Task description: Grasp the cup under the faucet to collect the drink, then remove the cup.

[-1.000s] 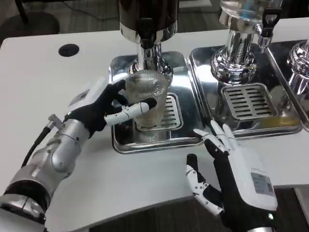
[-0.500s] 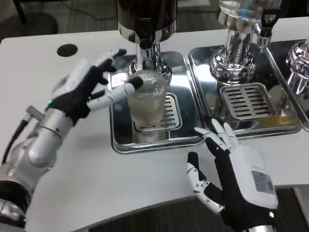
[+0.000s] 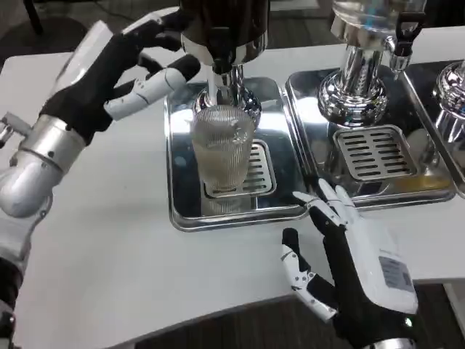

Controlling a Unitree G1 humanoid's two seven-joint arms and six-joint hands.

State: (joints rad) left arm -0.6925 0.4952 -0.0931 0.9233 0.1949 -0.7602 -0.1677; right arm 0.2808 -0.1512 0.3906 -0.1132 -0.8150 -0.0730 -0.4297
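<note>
Left robot hand [image 3: 120, 69]: fingers spread wide, empty, at ten o'clock from the cup [image 3: 221, 149]. Right robot hand [image 3: 349, 258]: open, idle. Risk: a careless reach could topple the cup.

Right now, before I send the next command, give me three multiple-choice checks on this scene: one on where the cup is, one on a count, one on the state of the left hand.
1. Where does the cup stand?
A. On the bare table
B. On the grate of the left tray, below the dark dispenser
C. On the right tray

2. How many slotted grates show in full?
A. One
B. Two
C. Four

3. What is the left hand doing?
A. Gripping the cup
B. Lying flat on the table
C. Raised beside the dispenser, holding nothing

Answers:
1 B: the ribbed glass sits on the left grate under the spout.
2 B: one behind the cup, one grate on the next tray.
3 C: its fingers are spread, clear of the cup, up by the dispenser's base.
</note>
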